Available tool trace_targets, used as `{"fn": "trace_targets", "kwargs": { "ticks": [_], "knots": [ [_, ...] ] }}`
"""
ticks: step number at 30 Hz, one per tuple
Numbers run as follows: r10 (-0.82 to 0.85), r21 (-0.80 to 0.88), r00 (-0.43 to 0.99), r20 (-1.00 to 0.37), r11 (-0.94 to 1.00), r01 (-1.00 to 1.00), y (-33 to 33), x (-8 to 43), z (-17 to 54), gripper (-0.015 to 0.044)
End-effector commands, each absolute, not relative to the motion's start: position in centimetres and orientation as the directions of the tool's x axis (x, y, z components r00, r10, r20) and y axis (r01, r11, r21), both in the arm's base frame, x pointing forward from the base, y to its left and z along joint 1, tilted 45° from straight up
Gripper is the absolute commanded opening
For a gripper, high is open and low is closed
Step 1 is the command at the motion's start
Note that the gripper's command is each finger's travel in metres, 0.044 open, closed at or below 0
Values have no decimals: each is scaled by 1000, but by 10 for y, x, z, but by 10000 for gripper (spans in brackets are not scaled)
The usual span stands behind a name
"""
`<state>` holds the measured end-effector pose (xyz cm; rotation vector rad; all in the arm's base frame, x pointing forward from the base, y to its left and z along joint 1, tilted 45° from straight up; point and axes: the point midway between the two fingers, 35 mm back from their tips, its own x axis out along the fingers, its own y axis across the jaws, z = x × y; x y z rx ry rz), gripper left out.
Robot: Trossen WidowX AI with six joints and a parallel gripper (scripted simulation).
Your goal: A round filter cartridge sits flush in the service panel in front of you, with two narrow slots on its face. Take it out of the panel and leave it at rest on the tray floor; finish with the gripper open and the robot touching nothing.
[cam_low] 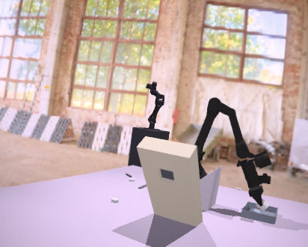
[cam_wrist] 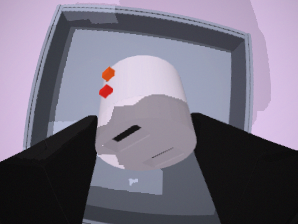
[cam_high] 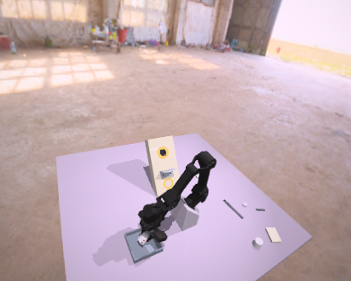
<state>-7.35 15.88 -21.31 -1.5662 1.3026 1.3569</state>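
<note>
The white round filter cartridge (cam_high: 143, 240) (cam_low: 265, 205) (cam_wrist: 145, 80) has two narrow slots on its face and an orange and a red mark on its side. My gripper (cam_high: 146, 238) (cam_low: 262, 205) (cam_wrist: 144, 123) is shut on it, one finger on each side, with the slotted face toward the wrist camera. The cartridge is tilted, over and partly within the grey tray (cam_high: 148, 252) (cam_low: 258, 216) (cam_wrist: 207, 65). I cannot tell whether it touches the tray floor. The cream service panel (cam_high: 158, 165) (cam_low: 176, 200) stands leaning, with a dark round opening inside its upper yellow ring.
A grey bracket (cam_high: 167, 174) and a lower yellow ring (cam_high: 169, 183) are on the panel face. A grey wedge-like block (cam_high: 187, 218) (cam_low: 211, 191) stands near the arm's base. A dark bar (cam_high: 233, 209), a white cylinder (cam_high: 257, 243) and a cream plate (cam_high: 273, 235) lie on the right.
</note>
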Motion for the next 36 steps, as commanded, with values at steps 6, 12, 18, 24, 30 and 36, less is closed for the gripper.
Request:
{"fn": "trace_targets", "kwargs": {
  "ticks": [6, 12, 18, 24, 30, 36],
  "knots": [
    [-251, 112, -43, -967, -268, -957, 156, -73, -214, 131],
    [-251, 112, -43, -967, -268, -957, 156, -73, -214, 289],
    [-251, 112, -43, -967, -268, -957, 156, -73, -214, 440],
    [-251, 112, -43, -967, -268, -957, 191, -79, -180, 440],
    [-245, 114, -49, -968, -262, -958, 198, -80, -173, 440],
    [-245, 114, -49, -968, -262, -958, 198, -80, -173, 440]
  ]
}}
